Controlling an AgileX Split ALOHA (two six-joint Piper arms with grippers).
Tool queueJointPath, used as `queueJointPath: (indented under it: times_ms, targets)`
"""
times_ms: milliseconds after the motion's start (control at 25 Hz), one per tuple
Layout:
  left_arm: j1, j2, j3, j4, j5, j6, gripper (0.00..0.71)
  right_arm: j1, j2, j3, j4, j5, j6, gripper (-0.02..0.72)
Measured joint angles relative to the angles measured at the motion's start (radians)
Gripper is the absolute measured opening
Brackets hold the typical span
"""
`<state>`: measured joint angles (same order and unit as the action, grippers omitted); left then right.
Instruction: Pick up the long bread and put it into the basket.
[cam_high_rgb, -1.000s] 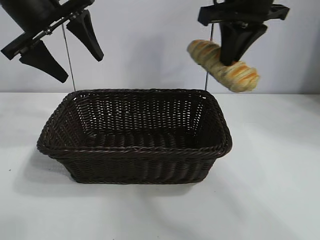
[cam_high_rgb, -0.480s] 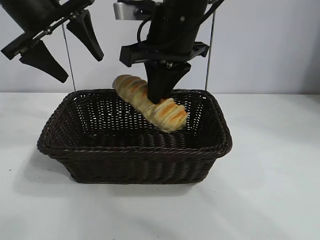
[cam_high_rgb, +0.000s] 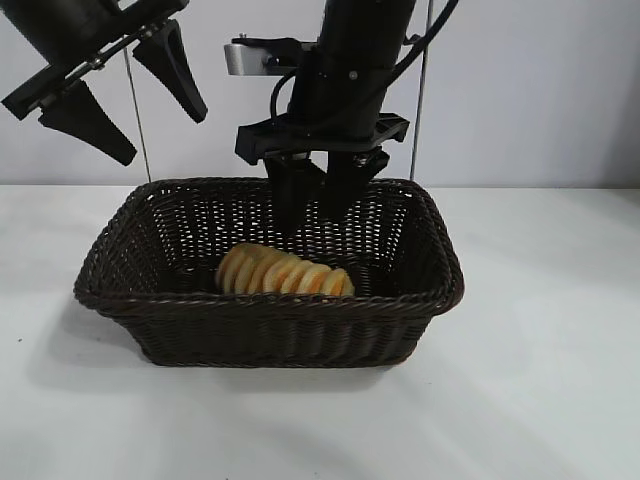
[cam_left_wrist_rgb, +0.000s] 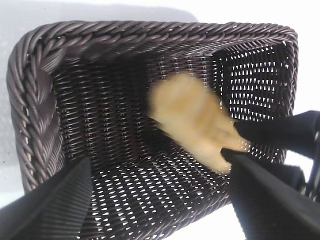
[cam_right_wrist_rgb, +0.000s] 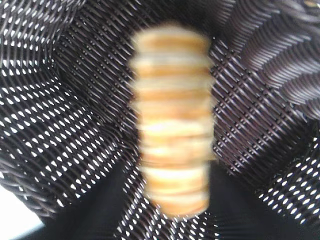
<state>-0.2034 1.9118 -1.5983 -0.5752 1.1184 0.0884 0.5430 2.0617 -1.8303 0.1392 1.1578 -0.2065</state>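
The long bread lies inside the dark woven basket, on its floor toward the front wall. My right gripper hangs open just above the bread, apart from it and empty. In the right wrist view the bread lies lengthwise between and beyond the open fingers of my right gripper, on the basket weave. My left gripper is open and empty, raised above the basket's left end. The left wrist view shows the bread in the basket beyond my left gripper.
The basket stands on a white table before a pale wall. Two thin vertical rods rise behind the basket.
My right gripper carried the bread from the upper right to over the basket, then opened. The bread dropped out of it onto the basket floor. The left arm has not moved.
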Motion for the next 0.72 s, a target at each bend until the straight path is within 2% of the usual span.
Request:
queueJointPath:
  times_ms: [240, 440, 520, 720]
  targets:
    - [0.0, 0.0, 0.0, 0.0, 0.0, 0.0, 0.552, -0.114, -0.06, -0.045, 0.021, 0.037, 0.004, 0.558]
    - [0.0, 0.0, 0.0, 0.0, 0.0, 0.0, 0.552, -0.221, -0.092, -0.056, 0.125, 0.047, 0.011, 0.558]
    - [0.0, 0.0, 0.0, 0.0, 0.0, 0.0, 0.552, -0.242, -0.094, -0.056, 0.149, 0.047, 0.013, 0.558]
    - [0.0, 0.0, 0.0, 0.0, 0.0, 0.0, 0.552, -0.252, -0.094, -0.056, 0.16, 0.047, 0.015, 0.558]
